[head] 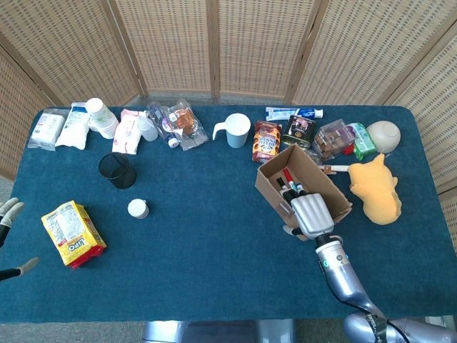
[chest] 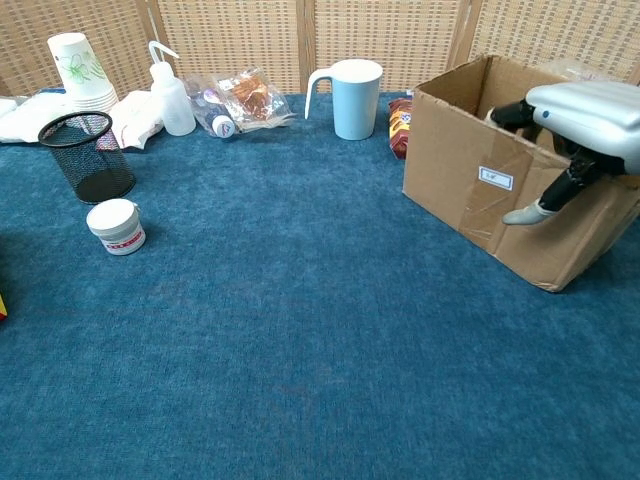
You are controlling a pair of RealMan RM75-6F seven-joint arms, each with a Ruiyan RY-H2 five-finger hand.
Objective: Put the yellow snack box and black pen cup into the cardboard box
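- My right hand (head: 309,215) has a pale silver-grey back, smooth and blocky, with dark fingers (chest: 512,113) and a light tip on the thumb.
- My right forearm (head: 341,274), lower right of the head view, is a glossy grey tube with a small teal ring mark near the wrist.
- My left hand (head: 8,223), at the left edge, shows pale grey fingertips over black segments.

tabletop (head: 214,236): blue cloth cover
9 o'clock: yellow snack box (head: 72,234), black pen cup (head: 118,171), small white jar (head: 138,209)
3 o'clock: cardboard box (head: 275,187), yellow plush toy (head: 377,190)
12 o'clock: pale blue mug (head: 236,131), snack packets (head: 267,141)
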